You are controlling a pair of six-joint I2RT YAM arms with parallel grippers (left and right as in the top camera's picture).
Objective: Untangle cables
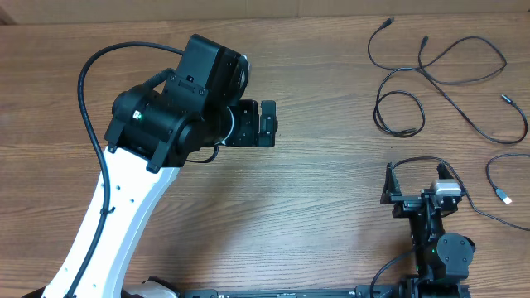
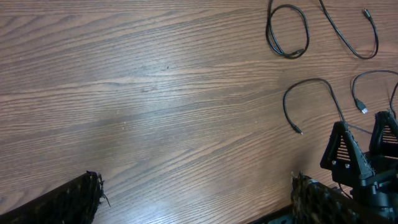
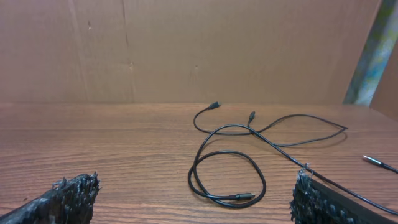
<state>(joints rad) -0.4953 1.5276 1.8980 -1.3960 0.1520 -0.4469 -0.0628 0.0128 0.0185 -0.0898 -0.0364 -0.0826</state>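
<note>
Several thin black cables lie spread out on the wooden table at the far right, two of them crossing each other. One forms a loop (image 1: 402,134), a long one (image 1: 456,103) runs diagonally, and one ends in a silvery tip (image 1: 505,197). My right gripper (image 1: 418,175) is open near the table's front right, with a cable arc (image 2: 309,80) curving around it. The looped cable (image 3: 242,197) lies on the table ahead of its open fingers, touching neither. My left gripper (image 1: 269,124) is open above the bare table left of centre, far from the cables, with nothing between its fingers (image 2: 68,202).
A brown cardboard wall (image 3: 186,50) stands behind the table's far edge. The left arm's thick black cable (image 1: 87,83) arcs over the table's left side. The right arm's base (image 1: 443,252) sits at the front right edge.
</note>
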